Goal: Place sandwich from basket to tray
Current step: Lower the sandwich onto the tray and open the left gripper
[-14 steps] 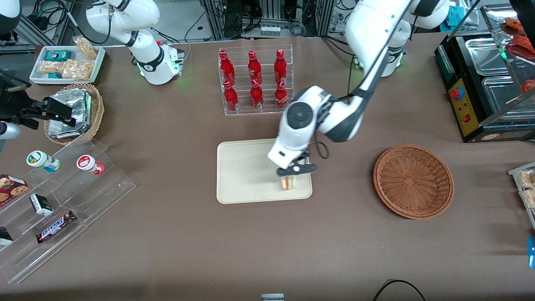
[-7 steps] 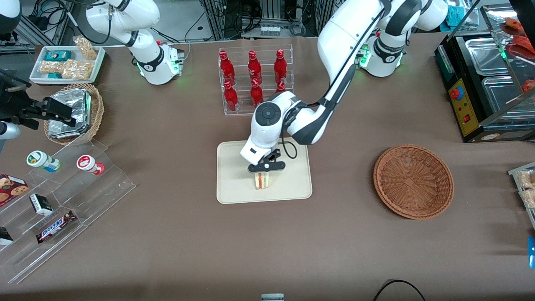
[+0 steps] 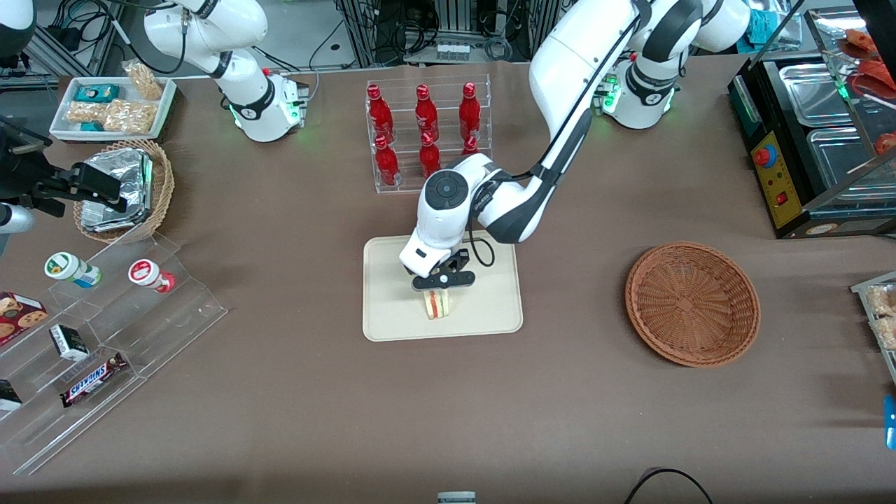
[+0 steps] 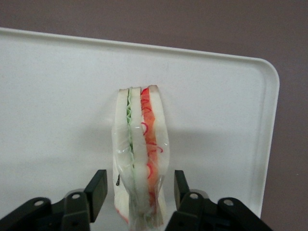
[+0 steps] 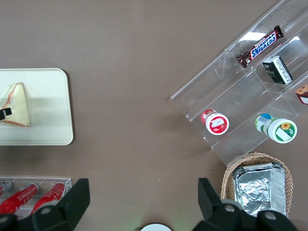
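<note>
**Sandwich upright on tray, flanked by parted fingers**

Where the front view is read from its left edge, a tan wicker basket (image 3: 124, 189) of foil packets is seen first, partly covered by the parked arm's dark hardware. Next comes the cream tray (image 3: 392, 308), on which the sandwich (image 3: 437, 304) is stood on edge, its upper part hidden under the gripper (image 3: 439, 288). In the wrist view the sandwich (image 4: 139, 159) is shown in clear wrap, its green and red layers facing the camera and its near end cut off by the frame. The gripper (image 4: 138, 192) is set narrowly apart, one finger on each side of the wedge, and a thin gap is visible at each black fingertip (image 4: 97, 185); whether any contact remains lower down cannot be made out. Toward the working arm's end, the reddish-brown basket (image 3: 691, 303) is seen well apart from the tray.
</note>
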